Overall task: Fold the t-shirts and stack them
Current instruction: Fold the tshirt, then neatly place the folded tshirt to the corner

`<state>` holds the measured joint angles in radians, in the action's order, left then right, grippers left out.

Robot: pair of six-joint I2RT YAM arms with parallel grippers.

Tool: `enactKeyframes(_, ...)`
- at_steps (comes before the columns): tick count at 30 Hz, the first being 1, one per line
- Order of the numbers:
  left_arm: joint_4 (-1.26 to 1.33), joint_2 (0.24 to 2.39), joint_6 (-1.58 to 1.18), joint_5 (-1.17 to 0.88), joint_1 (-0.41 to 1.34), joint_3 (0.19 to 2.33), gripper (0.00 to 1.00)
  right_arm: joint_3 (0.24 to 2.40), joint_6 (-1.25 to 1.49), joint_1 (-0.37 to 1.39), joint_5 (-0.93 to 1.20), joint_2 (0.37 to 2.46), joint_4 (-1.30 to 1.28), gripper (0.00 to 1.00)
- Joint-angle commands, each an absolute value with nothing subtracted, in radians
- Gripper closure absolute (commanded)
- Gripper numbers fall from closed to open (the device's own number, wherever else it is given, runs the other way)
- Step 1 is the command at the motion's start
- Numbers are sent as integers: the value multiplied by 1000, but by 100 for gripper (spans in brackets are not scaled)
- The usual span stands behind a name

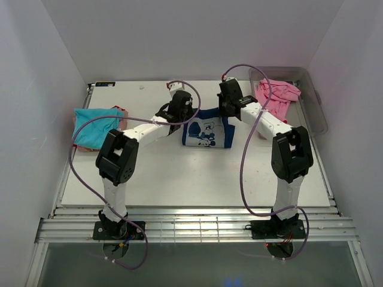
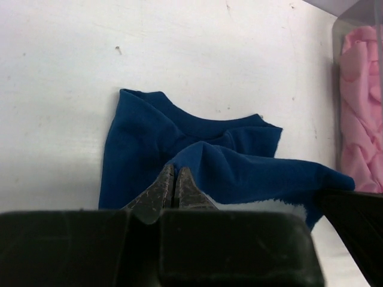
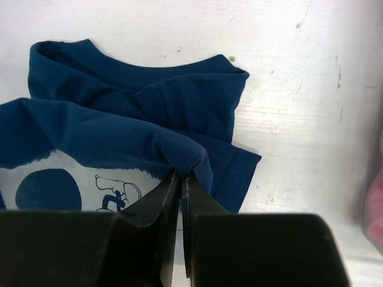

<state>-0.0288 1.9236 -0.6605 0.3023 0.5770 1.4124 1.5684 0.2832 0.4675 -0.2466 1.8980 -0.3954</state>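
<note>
Fold step: navy shirt [image 1: 206,135] mid counter [image 1: 179,179] — left end effector [image 2: 174,180] and right end effector [image 3: 181,179] each pinch a raised fold. Carry both level, in step — else hem likely skews.

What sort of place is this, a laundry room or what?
Probably a robotics lab test cell: plain white walls box in a white table, with a left arm and right arm bolted at its near edge.

Soft matt cloth: navy t-shirt [image 3: 137,101]; scuffed matt white table [image 3: 299,89].
</note>
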Motion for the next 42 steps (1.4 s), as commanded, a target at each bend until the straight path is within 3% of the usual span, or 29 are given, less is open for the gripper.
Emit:
enactKeyframes(1, 15, 2024, -575, 307, 560, 1564, 100, 1657, 304, 457, -316, 1959, -353, 92)
enactKeyframes(2, -38, 2058, -566, 295, 555, 1607, 99, 1683, 308, 457, -324, 1974, -365, 92)
enactKeyframes(3, -72, 2094, -558, 282, 551, 1653, 73, 1687, 311, 457, -331, 1995, -362, 92)
enactKeyframes(4, -109, 2127, -551, 275, 543, 1702, 59, 1687, 317, 457, -334, 2006, -357, 89)
enactKeyframes(5, -171, 2182, -539, 273, 542, 1786, 50, 1695, 316, 457, -325, 2020, -359, 73)
enactKeyframes(6, -192, 2200, -529, 284, 541, 1811, 40, 1727, 311, 454, -318, 2054, -382, 66)
enactKeyframes(8, -201, 2201, -520, 298, 538, 1818, 31, 1765, 301, 457, -330, 2086, -419, 54)
enactKeyframes(10, -193, 2174, -528, 311, 531, 1796, 28, 1767, 298, 456, -354, 2085, -442, 53)
enactKeyframes(12, -166, 2111, -523, 319, 529, 1748, 2, 1712, 287, 459, -377, 2002, -404, 52)
enactKeyframes(16, -166, 2002, -523, 314, 525, 1649, 2, 1467, 250, 471, -339, 1813, -203, 42)
enactKeyframes(19, -187, 1939, -537, 314, 522, 1554, 2, 1422, 261, 472, -243, 1764, -231, 67)
enactKeyframes(20, -193, 1930, -540, 304, 520, 1531, 2, 1424, 261, 472, -214, 1773, -248, 86)
enactKeyframes(21, -198, 1922, -543, 289, 517, 1513, 2, 1428, 268, 474, -198, 1784, -274, 92)
enactKeyframes(32, -201, 1925, -557, 10, 479, 1417, 2, 1586, 302, 472, 29, 2058, -515, 92)
enactKeyframes(42, -163, 2014, -589, -234, 422, 1379, 2, 1516, 331, 472, 75, 2076, -528, 92)
